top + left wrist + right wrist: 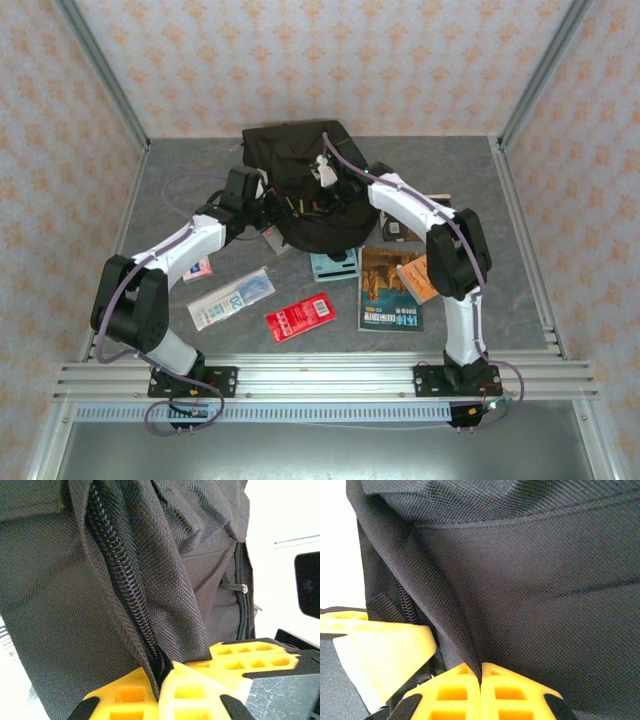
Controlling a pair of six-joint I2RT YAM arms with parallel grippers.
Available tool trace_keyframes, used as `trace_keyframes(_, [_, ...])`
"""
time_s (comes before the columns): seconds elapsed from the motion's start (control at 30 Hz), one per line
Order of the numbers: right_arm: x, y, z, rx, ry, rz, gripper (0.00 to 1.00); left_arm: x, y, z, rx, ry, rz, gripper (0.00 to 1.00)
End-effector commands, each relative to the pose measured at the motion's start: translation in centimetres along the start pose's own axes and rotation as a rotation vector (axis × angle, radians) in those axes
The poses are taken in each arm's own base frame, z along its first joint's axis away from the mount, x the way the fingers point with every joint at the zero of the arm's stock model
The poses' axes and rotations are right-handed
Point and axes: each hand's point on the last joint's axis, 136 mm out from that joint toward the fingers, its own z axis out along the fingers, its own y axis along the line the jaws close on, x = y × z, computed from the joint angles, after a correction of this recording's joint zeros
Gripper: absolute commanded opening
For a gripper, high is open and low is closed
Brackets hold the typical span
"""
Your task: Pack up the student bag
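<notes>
A grey table [500, 200] sits inside patterned walls. From above, we see the bag [290, 150] at the far middle, with a book [388, 290], red packet [300, 318] and pouch [232, 298] lying outside it, so we judge most of the packing is left; what is inside is too dim to tell. On the left wrist, the left claw [162, 672] is pinched together on the bag's zipper edge. On the right wrist, the right claw [481, 672] is clamped on a fabric fold.

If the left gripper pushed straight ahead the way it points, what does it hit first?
The student bag: the left gripper is shut on a fold of its black fabric beside the zipper, so it would likely press into that.
</notes>
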Motion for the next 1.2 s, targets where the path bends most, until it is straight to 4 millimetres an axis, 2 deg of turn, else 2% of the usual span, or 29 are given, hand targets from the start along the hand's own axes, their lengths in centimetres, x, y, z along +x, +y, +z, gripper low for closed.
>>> trace_keyframes(0.0, [-2.8, 2.0, -2.9, -0.208, -0.107, 0.038, 0.00, -1.9, -3.2, -2.2, 0.105, -0.106, 0.072, 0.00])
trace_keyframes(0.1, [-3.7, 2.2, -3.3, -0.285, -0.145, 0.075, 0.00, -2.0, -3.3, -2.5, 0.111, -0.119, 0.075, 0.00])
trace_keyframes(0.23, [-5.3, 2.9, -5.0, -0.386, -0.214, 0.108, 0.00, -1.9, -3.3, -3.0, 0.099, -0.120, 0.086, 0.00])
trace_keyframes(0.37, [-5.3, 3.0, -5.5, -0.357, -0.204, 0.074, 0.00, -1.7, -2.9, -3.7, 0.075, -0.117, 0.091, 0.00])
trace_keyframes(0.43, [-4.4, 2.7, -5.1, -0.269, -0.179, 0.024, 0.00, -1.4, -3.3, -3.7, 0.092, -0.098, 0.090, 0.10])
trace_keyframes(0.5, [-3.5, 2.5, -4.7, -0.194, -0.153, -0.017, 0.00, -1.0, -3.9, -3.6, 0.117, -0.064, 0.088, 0.16])
trace_keyframes(0.67, [-3.1, 2.4, -4.5, -0.123, -0.155, -0.049, 0.00, 0.1, -4.3, -2.7, 0.150, 0.011, 0.054, 0.22])
trace_keyframes(0.93, [-3.1, 2.2, -4.2, -0.097, -0.158, -0.047, 0.00, 1.7, -4.9, -2.7, 0.180, 0.065, 0.069, 0.29])
trace_keyframes(1.03, [-3.2, 2.6, -3.9, -0.100, -0.156, -0.051, 0.00, 2.7, -4.5, -1.9, 0.160, 0.100, 0.076, 0.32])
trace_keyframes(1.17, [-2.8, 3.0, -3.9, -0.084, -0.149, -0.065, 0.00, 2.4, -3.0, -1.7, 0.081, 0.085, 0.066, 0.48])
